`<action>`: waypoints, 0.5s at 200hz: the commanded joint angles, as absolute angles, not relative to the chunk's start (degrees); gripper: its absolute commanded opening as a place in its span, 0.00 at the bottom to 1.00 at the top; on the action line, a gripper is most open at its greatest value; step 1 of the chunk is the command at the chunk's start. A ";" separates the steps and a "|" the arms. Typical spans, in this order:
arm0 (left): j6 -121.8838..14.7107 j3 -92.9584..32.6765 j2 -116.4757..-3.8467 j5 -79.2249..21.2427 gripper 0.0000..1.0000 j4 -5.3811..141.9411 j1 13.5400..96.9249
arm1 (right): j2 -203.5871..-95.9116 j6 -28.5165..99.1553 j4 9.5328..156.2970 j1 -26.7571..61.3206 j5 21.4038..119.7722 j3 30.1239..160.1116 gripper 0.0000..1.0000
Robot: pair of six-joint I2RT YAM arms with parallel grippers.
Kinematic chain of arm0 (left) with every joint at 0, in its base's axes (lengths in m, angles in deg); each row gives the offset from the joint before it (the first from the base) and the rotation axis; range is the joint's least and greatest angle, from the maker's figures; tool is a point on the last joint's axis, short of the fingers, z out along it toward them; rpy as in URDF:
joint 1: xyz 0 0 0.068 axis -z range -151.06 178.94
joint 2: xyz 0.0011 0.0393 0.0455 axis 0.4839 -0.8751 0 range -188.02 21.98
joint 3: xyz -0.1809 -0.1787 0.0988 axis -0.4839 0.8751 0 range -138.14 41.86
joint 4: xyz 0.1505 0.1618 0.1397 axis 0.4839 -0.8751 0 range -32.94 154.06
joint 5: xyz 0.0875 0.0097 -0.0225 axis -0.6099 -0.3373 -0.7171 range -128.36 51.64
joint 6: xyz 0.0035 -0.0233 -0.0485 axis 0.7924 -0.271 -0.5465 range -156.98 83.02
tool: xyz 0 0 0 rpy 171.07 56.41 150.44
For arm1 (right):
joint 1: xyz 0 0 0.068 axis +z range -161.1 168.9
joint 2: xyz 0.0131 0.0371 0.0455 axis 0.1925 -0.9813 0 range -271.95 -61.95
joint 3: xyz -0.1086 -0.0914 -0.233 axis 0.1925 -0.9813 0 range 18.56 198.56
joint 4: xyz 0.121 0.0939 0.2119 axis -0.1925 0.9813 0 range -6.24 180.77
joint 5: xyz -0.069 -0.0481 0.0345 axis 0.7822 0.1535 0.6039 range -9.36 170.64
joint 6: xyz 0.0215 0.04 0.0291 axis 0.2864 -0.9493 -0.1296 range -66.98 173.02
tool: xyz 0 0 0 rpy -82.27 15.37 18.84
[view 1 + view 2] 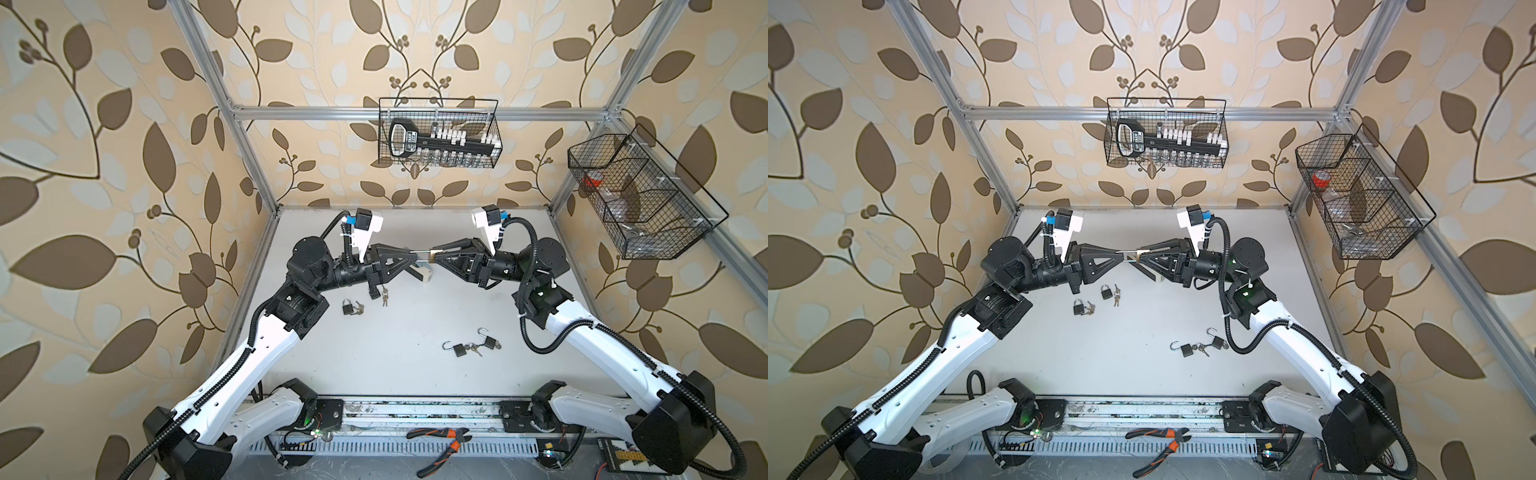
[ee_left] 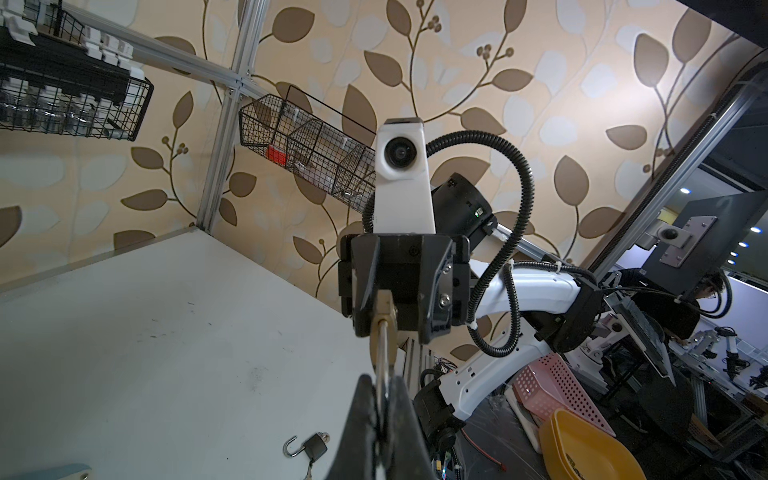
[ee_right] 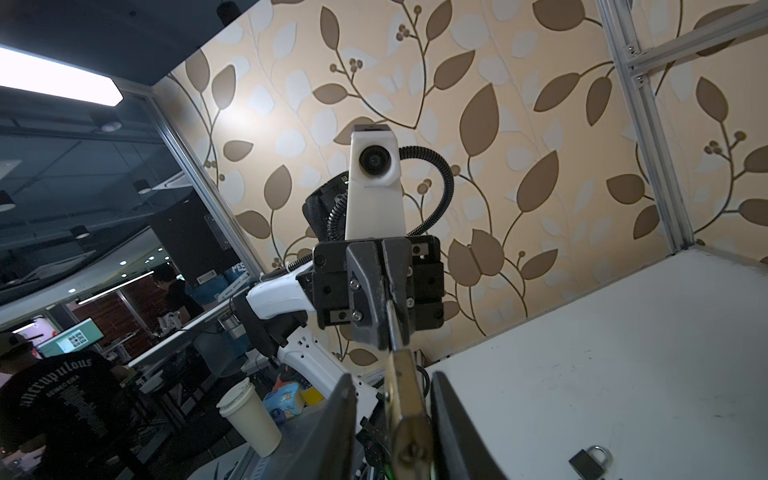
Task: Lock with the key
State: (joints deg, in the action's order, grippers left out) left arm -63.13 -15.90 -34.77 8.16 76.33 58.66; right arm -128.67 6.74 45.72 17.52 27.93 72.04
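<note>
The padlock (image 1: 435, 254) is up over the table (image 1: 395, 328), its silver loop pinched tight in the left gripper (image 2: 382, 379), and the right gripper (image 3: 392, 380), jaws a bit apart around the brass body, seems mid-grab and must squeeze shut next.

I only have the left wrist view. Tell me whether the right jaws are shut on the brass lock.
Observer: Not fully. The right wrist view shows the brass padlock between the fingers of the right gripper, with a gap on one side.
Operator: List the padlocks on the table; I see one.
Observer: In a top view, one open padlock and another open padlock lie by the right arm.
Operator: Check the other side.
Observer: One shut padlock and another shut padlock lie near the left arm.
</note>
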 commanded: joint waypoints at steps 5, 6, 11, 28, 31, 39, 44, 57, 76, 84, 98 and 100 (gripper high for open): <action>-63.12 -17.03 -34.27 9.23 0.00 80.03 59.18 | -128.48 6.79 44.82 17.85 26.61 73.43 0.19; -63.10 -17.03 -34.27 9.21 0.00 80.00 59.13 | -128.48 6.83 44.83 17.88 26.56 73.46 0.19; -63.08 -17.03 -34.20 9.14 0.00 80.05 59.20 | -128.48 6.81 44.82 17.93 26.59 73.44 0.16; -63.17 -17.11 -34.27 9.10 0.00 80.12 59.17 | -128.31 6.87 44.83 17.94 26.37 73.16 0.07; -63.12 -17.11 -34.27 9.16 0.00 80.13 59.18 | -128.31 6.90 44.88 17.94 26.30 73.12 0.05; -63.10 -17.20 -34.29 9.34 0.00 80.11 59.14 | -128.31 6.96 44.90 17.90 26.20 73.14 0.00; -63.14 -17.35 -34.35 9.44 0.00 80.08 59.18 | -128.31 7.03 44.86 17.92 26.21 73.06 0.00; -63.08 -17.38 -34.40 9.71 0.00 80.06 59.20 | -128.38 7.21 44.98 18.07 26.15 73.06 0.00; -63.26 -17.16 -33.86 9.22 0.00 80.05 59.18 | -128.08 8.02 45.33 17.95 26.52 72.93 0.00; -63.28 -17.03 -33.42 8.57 0.00 79.99 59.17 | -127.56 8.71 45.92 17.98 27.20 72.54 0.00; -63.26 -16.62 -32.29 7.17 0.00 79.97 59.17 | -126.57 9.97 47.23 17.82 27.65 72.43 0.00; -63.26 -16.66 -32.15 7.03 0.00 79.97 59.13 | -126.44 10.09 47.38 17.77 27.69 72.42 0.00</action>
State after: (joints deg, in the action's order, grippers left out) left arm -63.39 -15.90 -34.64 9.10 76.31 58.66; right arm -128.40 7.74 46.01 17.65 27.08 72.04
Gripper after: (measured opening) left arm 0.051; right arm 0.132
